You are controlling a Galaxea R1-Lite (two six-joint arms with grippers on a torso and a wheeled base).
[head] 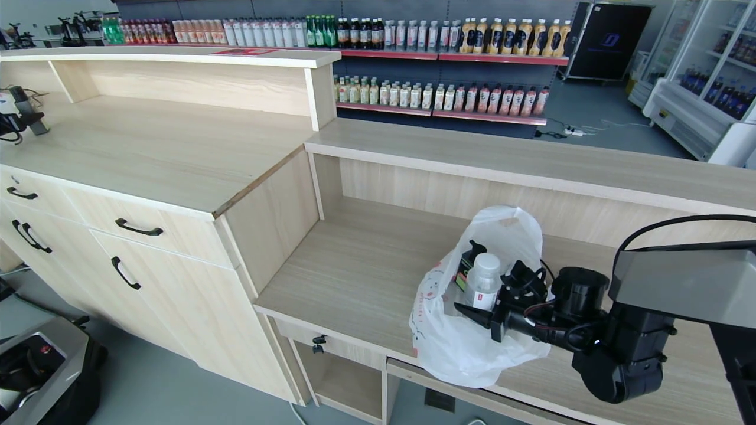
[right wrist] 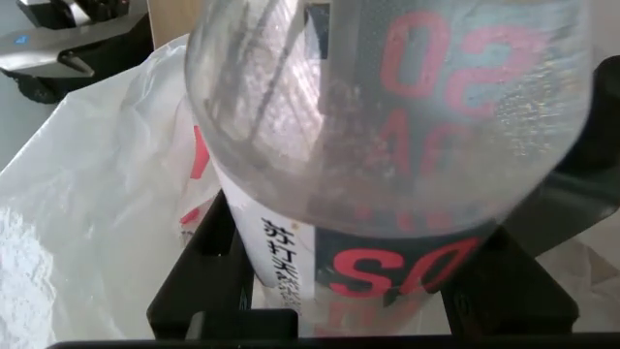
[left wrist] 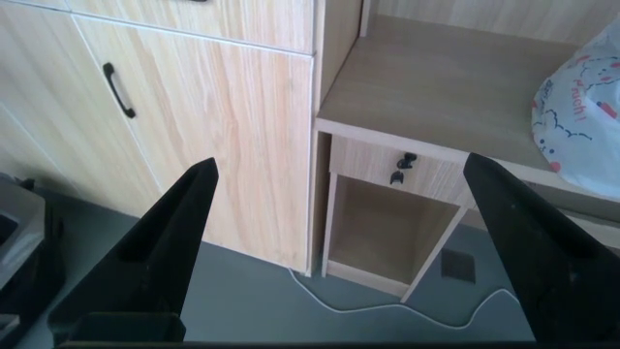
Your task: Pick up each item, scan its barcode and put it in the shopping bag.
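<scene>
A white plastic shopping bag [head: 455,342] stands open on the lower wooden counter [head: 354,265]. My right gripper [head: 493,295] is at the bag's mouth, shut on a clear bottle [head: 484,280] with a white cap and a red and white label. In the right wrist view the bottle [right wrist: 387,145] sits between the black fingers [right wrist: 194,286], with the bag's plastic [right wrist: 87,213] behind it. A dark item with a green label [head: 468,262] sits inside the bag beside the bottle. My left gripper [left wrist: 339,252] hangs open over the floor in front of the cabinet, holding nothing; the bag [left wrist: 581,107] is off to its side.
A higher counter [head: 147,147] with drawers and black handles [head: 139,228] stands to the left. A handheld device on a stand [head: 20,112] sits at its far left edge. A key hangs in the drawer lock [head: 319,342] under the lower counter. Shelves of bottles [head: 443,94] line the back.
</scene>
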